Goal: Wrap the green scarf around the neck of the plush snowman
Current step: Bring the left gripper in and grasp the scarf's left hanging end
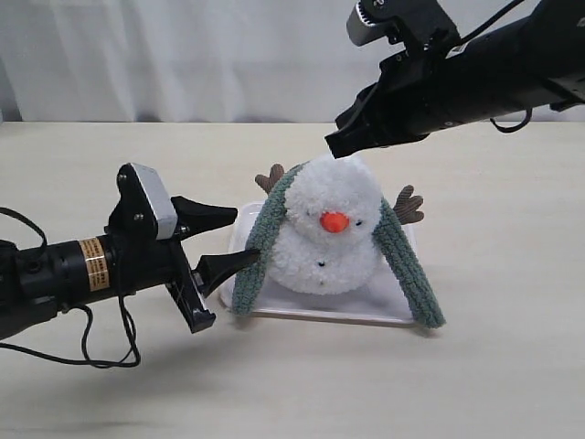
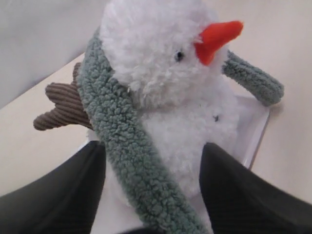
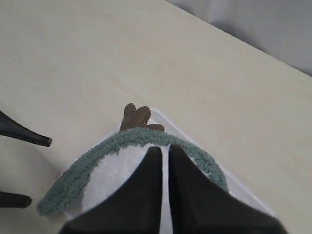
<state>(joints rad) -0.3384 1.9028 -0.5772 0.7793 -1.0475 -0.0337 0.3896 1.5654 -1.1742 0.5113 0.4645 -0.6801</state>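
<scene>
The left gripper (image 1: pixel 245 235), left of centre in the exterior view, is partly open and holds nothing. Its lower finger (image 1: pixel 239 260) touches the strand of the green scarf (image 1: pixel 407 265) that hangs at the left of the toy. In the left wrist view that strand runs down the frame between the two dark fingers (image 2: pixel 63 190).

The right gripper (image 1: pixel 340 146), upper right of centre, has its fingers (image 3: pixel 141 185) drawn together to a thin slit with nothing between them. It hangs just over the crown of the plush snowman (image 1: pixel 324 247).

The snowman sits at mid-frame on a white tray (image 1: pixel 320 314), its orange nose (image 1: pixel 335 221) toward the camera. The scarf arcs behind the head, above the neck (image 2: pixel 161 100), and its two ends fall down the front, left and right, onto the tray's edge. Brown antler arms (image 1: pixel 409 206) stick out behind the scarf on both sides. The tray rests on a pale table (image 1: pixel 503 366).

The left arm lies low and nearly level from the left edge. The right arm slants down from the upper right corner.
</scene>
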